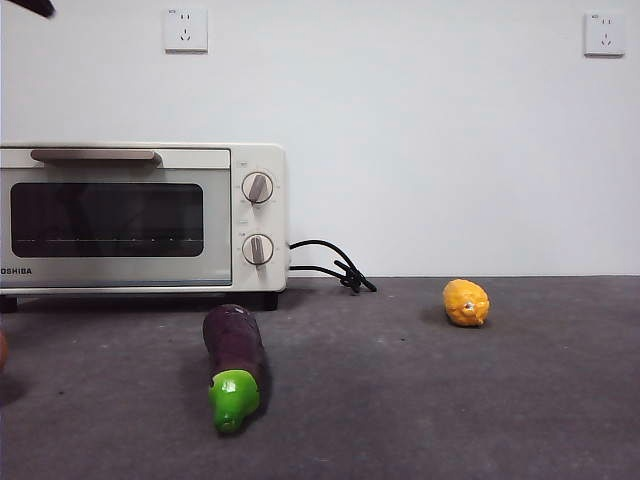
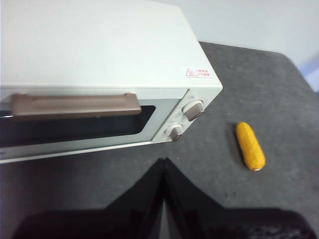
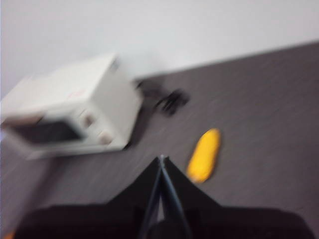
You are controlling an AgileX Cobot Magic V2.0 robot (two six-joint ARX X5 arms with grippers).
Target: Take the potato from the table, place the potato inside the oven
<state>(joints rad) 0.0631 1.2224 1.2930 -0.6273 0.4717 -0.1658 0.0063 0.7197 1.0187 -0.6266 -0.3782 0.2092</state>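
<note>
The cream-white oven (image 1: 140, 215) stands at the back left of the dark table (image 1: 420, 400) with its glass door shut. The potato shows only as a brownish sliver (image 1: 2, 352) at the front view's left edge. My left gripper (image 2: 163, 162) is shut and empty, held above the table just in front of the oven (image 2: 99, 74). My right gripper (image 3: 161, 159) is also shut and empty, higher and farther back, and its picture is blurred. It looks toward the oven (image 3: 70, 107). A black arm tip (image 1: 30, 6) shows at the front view's top left corner.
A purple eggplant (image 1: 235, 360) with a green cap lies in front of the oven. A lumpy yellow fruit (image 1: 466, 302) (image 2: 250, 146) (image 3: 203, 156) sits to the oven's right. The oven's black cord (image 1: 335, 265) coils by the wall.
</note>
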